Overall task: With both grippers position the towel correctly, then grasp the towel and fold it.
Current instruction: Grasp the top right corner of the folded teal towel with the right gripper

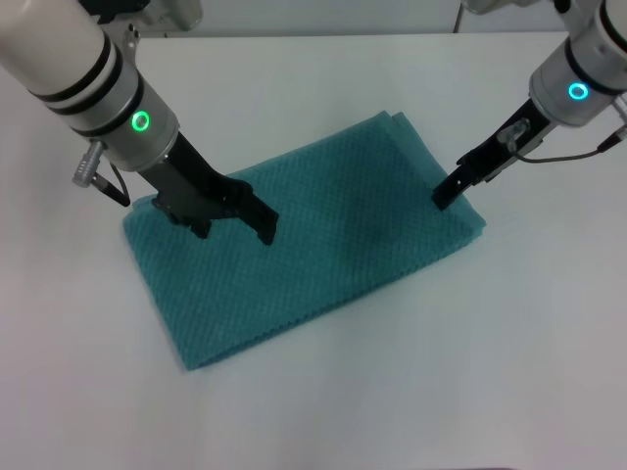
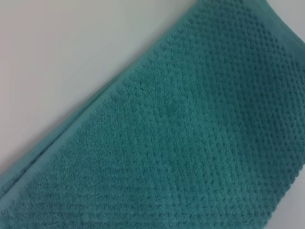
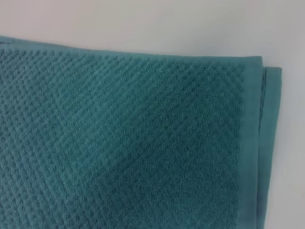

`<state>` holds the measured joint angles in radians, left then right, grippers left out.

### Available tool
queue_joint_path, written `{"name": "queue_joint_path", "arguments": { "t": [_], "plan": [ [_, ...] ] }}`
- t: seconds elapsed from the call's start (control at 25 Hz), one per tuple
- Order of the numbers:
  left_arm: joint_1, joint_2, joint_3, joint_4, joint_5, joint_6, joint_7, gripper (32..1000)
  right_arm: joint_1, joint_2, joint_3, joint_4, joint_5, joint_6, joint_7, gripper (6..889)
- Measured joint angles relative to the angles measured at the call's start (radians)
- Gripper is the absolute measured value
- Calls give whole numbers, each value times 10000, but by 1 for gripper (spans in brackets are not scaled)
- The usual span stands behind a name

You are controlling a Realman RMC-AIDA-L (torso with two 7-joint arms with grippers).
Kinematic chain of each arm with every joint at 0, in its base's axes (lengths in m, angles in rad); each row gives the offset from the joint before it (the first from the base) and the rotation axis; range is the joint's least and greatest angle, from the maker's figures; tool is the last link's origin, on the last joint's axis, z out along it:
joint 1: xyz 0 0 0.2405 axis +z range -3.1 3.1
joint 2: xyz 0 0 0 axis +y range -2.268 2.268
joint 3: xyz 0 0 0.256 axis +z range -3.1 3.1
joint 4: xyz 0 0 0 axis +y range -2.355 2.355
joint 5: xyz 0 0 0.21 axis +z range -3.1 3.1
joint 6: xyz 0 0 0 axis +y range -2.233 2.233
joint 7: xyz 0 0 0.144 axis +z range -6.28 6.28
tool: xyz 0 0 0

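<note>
Towel (image 1: 304, 240) flat and slantwise on the tabletop (image 1: 323, 411), already doubled, layered edges showing. Left claw (image 1: 235, 223) spread wide above its near-left end, right claw (image 1: 446, 193) at the far-right edge, grip unclear; likely poised at opposite ends to square it before folding

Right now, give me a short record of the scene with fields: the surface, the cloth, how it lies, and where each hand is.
surface: plain white table
cloth: teal rectangular waffle-weave towel, lying flat and skewed to the table's edges
layers: doubled; a second edge shows beside the top layer's at one corner
left hand: black slim-fingered left hand, fingers spread, over the towel's left end
right hand: black slim-fingered right hand, tip at the towel's right end
held: towel not lifted
</note>
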<state>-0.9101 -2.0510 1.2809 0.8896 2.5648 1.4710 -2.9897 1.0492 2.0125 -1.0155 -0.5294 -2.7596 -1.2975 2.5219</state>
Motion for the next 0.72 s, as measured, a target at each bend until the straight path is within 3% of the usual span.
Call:
{"name": "queue_joint_path", "arguments": {
  "t": [0.72],
  "plan": [
    [-12,0,0,0,0,-15,0,939,-19,0,0,54,0,17,0,856]
  ]
}}
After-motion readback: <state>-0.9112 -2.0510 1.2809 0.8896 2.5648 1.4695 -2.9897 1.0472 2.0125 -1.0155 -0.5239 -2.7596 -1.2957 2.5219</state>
